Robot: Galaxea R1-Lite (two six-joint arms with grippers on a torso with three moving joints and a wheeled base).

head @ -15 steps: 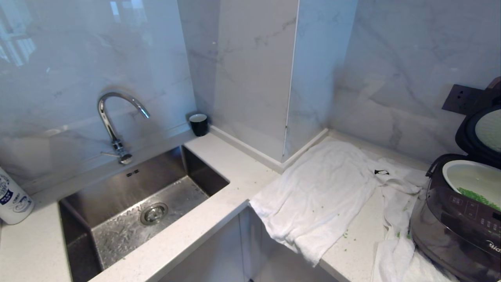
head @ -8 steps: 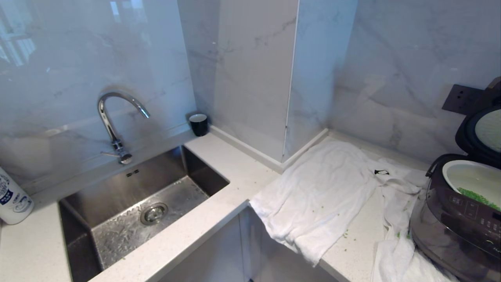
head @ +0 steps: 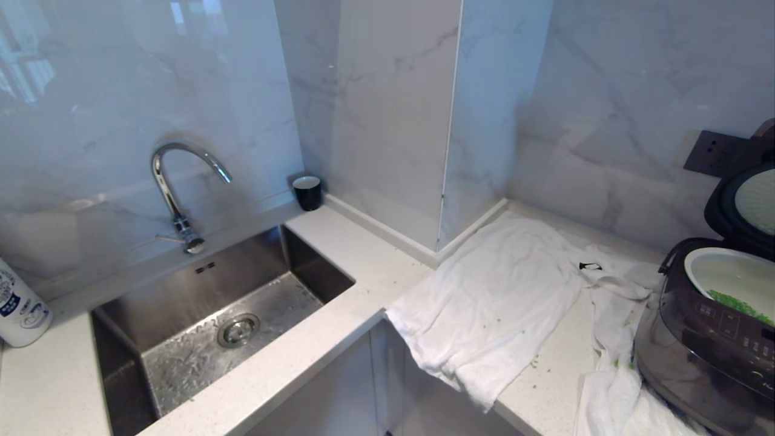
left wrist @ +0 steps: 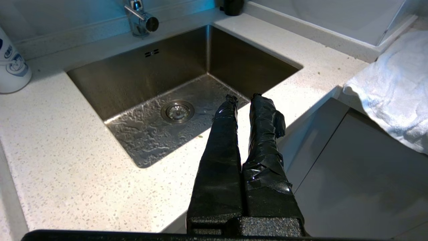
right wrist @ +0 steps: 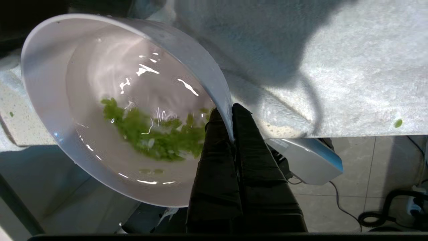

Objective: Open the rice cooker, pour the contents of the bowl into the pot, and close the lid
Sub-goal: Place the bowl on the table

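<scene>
Our right gripper [right wrist: 230,115] has its fingers pinched on the bowl [right wrist: 100,100] rim, green bits inside. Rice cooker [head: 708,339] sits at the desk's right, lid [head: 742,203] up, pot [head: 726,275] exposed. Left gripper [left wrist: 242,100] hangs over the sink [left wrist: 133,77] edge, fingers slightly apart.

Right gripper [right wrist: 230,115] clamped on rim of white bowl [right wrist: 50,110], one finger inside, one outside, at the rim's four o'clock. Bowl tilted, holding water and green bits [right wrist: 157,137] pooled low. White towel [right wrist: 317,67] at two o'clock; tiled floor [right wrist: 378,167] at four o'clock.
</scene>
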